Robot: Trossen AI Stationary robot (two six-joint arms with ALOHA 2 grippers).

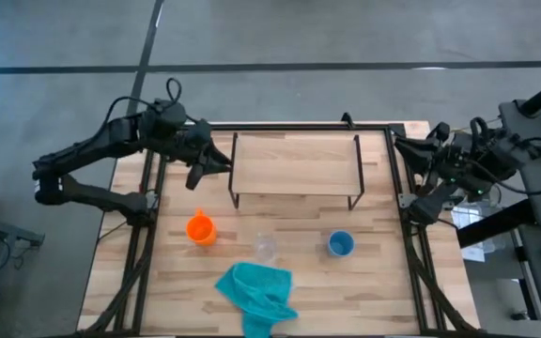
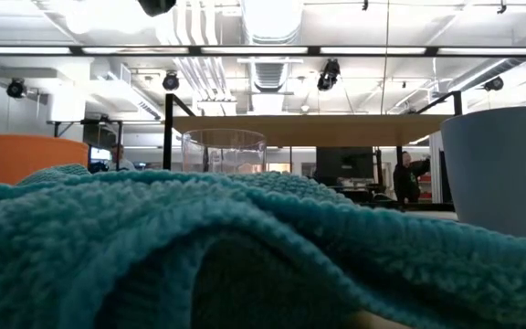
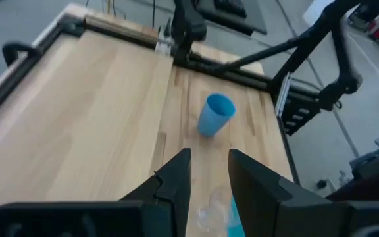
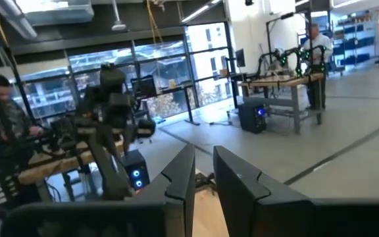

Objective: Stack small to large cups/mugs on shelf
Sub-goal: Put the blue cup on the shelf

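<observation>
Stage: nothing stacked yet; the shelf (image 1: pixel 296 161) stands bare at the back of the table (image 1: pixel 374 272).
Cups: orange mug (image 1: pixel 200 228), clear glass cup (image 1: pixel 266 248) and blue cup (image 1: pixel 341 244) stand in a row in front of the shelf, apart from each other, with the teal cloth (image 1: pixel 256 293) just before them.
Left gripper (image 1: pixel 198 175): hovers beside the shelf's left end, fingers (image 3: pixel 176 181) slightly parted, nothing held.
Right gripper (image 4: pixel 202 172): waits off the table's right edge, fingers a narrow gap apart, empty.
Advice: the left arm likely should descend over one cup upright, pinch its rim squarely, and avoid brushing the neighbours.
</observation>
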